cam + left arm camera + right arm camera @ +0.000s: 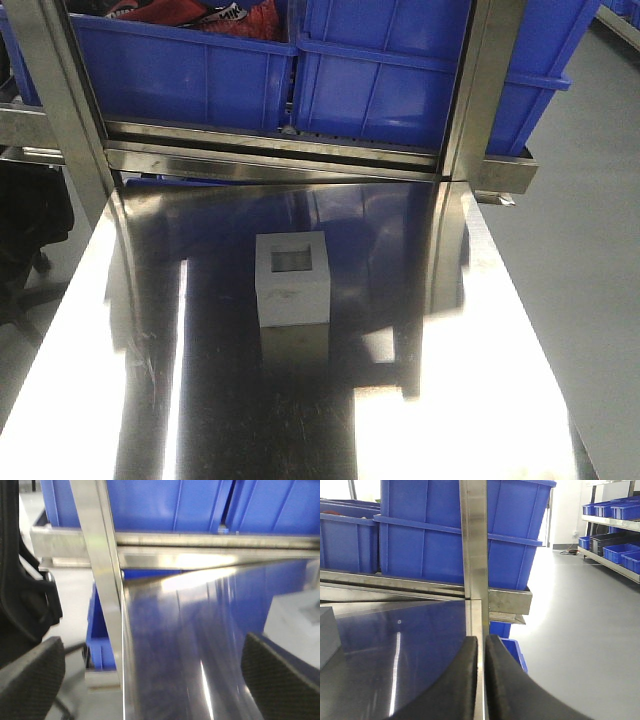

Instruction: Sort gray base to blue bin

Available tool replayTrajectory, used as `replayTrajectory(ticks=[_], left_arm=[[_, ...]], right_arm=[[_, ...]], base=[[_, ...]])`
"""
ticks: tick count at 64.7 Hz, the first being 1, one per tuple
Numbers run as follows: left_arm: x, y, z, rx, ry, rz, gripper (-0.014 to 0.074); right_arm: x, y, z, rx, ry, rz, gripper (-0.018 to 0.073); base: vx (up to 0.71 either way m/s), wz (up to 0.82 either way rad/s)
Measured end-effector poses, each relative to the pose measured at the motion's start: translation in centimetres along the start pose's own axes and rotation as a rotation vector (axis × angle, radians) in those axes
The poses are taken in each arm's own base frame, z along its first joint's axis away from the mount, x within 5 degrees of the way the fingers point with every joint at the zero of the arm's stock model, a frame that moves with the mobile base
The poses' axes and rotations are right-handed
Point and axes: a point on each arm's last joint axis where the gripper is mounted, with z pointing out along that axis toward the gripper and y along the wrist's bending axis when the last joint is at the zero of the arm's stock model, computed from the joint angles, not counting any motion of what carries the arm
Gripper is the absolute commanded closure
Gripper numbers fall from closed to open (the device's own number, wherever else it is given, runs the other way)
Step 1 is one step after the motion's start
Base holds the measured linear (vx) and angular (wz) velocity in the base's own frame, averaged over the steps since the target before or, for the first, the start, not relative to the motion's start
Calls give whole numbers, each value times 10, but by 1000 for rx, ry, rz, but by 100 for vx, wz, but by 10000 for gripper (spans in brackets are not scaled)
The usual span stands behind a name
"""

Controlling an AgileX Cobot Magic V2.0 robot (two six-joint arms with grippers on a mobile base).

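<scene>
Gray base [292, 280] stands at the centre of the steel table [480, 400], recessed opening upward, untouched, with the blue bin [400, 90] on the rack at 1 o'clock beyond it; left gripper [155, 685] spread wide and empty, right gripper [481, 680] pressed closed on nothing.

Shiny steel table [490, 400] w/ 1 gray base [292, 285] at ctr.

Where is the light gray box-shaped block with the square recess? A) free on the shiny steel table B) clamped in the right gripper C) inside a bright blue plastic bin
A: the gray block stands alone on the steel table, short of the blue bins.
</scene>
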Motion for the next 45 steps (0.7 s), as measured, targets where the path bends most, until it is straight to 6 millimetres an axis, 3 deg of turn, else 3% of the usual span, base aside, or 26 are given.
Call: replayTrajectory(ticks=[10,19,31,45], left_arm=[[-19,-1,0,14,-29,-2,-68],[-45,-11,15,83,24,24,-42],[-73,-41,60,220,119,70,-33],[-82,-93,118,348,231,96,-32]], right_arm=[[0,0,0,0,0,0,564],[0,0,0,0,0,0,564],[0,0,0,0,0,0,564],[0,0,0,0,0,0,564]], base=[[0,0],[0,0],[0,0],[0,0]])
